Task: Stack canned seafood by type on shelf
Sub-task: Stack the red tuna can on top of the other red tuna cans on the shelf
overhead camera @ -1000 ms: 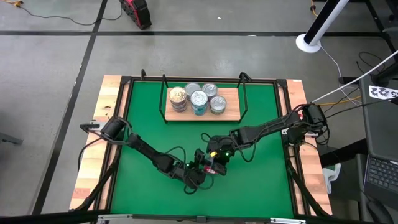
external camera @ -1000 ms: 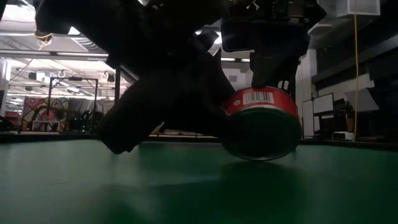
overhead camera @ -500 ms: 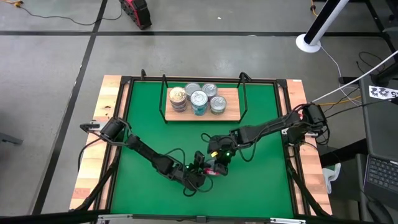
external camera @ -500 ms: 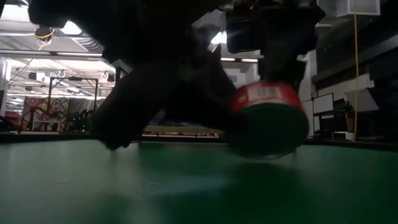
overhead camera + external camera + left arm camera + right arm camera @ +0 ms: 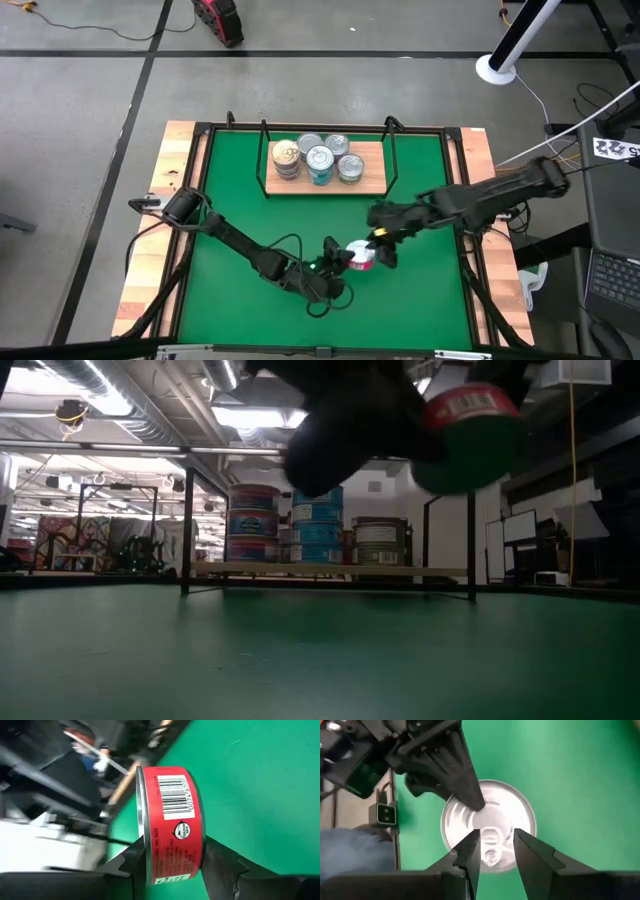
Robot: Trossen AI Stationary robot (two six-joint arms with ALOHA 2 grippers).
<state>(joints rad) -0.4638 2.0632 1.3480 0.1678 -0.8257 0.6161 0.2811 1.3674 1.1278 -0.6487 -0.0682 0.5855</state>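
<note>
**Red tin held off the mat, short of the shelf**

The left end effector [image 5: 172,865] clamps a red tin [image 5: 170,825] across its flat faces, one finger on the lid side and one on the base, so the tin is held about level, lid up, with its barcoded red wall facing the wrist camera. In the high view the same tin [image 5: 361,256] sits on the near side of the shelf [image 5: 372,181], well apart from it, over the green mat [image 5: 240,190]. The low view shows it clear of the mat, high in the picture, so it is carried, not resting.

The right end effector [image 5: 495,851] hangs just beside the tin's silvery lid [image 5: 490,817], its fingers narrowly parted on either side of the pull tab and gripping nothing. The left arm's finger lies across that same lid, so both arms meet at this one tin. This looks like a handover or a regrasp, though the tin is already lid-up and can be set flat on a stack as it is held.

On the shelf stand several tins already, grouped in short stacks: a red-and-blue-sided stack [image 5: 256,522], a teal stack [image 5: 318,523] beside it, and a lower pale stack [image 5: 378,542]. The left stack there has red-and-blue sides, so this tin probably starts or joins its own pile.
</note>
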